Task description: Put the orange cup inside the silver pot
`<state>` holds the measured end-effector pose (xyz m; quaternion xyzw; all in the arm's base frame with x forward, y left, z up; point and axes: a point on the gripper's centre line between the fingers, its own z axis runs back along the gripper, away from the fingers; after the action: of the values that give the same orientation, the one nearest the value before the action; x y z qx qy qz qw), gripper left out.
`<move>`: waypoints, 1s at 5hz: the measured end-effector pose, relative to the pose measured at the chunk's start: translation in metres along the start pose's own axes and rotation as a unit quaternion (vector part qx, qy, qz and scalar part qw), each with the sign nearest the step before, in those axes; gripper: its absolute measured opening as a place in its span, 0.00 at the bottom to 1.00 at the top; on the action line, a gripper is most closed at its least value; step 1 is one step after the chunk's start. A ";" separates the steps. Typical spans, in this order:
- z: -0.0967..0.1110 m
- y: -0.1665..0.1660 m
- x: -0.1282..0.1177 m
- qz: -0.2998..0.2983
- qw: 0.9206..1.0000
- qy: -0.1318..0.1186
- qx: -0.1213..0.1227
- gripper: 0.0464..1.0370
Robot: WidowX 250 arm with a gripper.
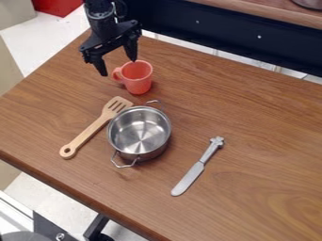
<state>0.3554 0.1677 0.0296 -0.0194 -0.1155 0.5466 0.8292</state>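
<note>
Diagonally, the room's pale floor (20, 52) is being spanned by a brown wood-grain table (252, 110). Its far side is being bordered by a dark blue panel (229, 38), with a wooden ledge (267, 10) above; a red object (56, 6) is being seen in the upper left corner. Over the table's upper left part, the black gripper (118, 67) is being held fingers downward, the two fingers spread wide with a gap between them. One fingertip is being held close to the rim of the orange cup (140, 85); whether the cup is being touched cannot be told. The cup is being supported upright by the table, outside and near the silver pot (157, 147). Beside the pot, a wooden spatula (93, 128) and a silver knife (189, 178) are also being supported by the tabletop.
</note>
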 end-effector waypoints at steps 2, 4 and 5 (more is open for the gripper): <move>-0.022 -0.004 -0.012 0.013 0.999 -0.014 0.035 0.96; -0.038 -0.012 -0.024 0.001 0.998 -0.016 0.055 0.91; -0.038 -0.014 -0.025 -0.025 0.998 -0.011 0.056 0.64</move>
<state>0.3664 0.1426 -0.0095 0.0357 -0.0947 0.5315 0.8410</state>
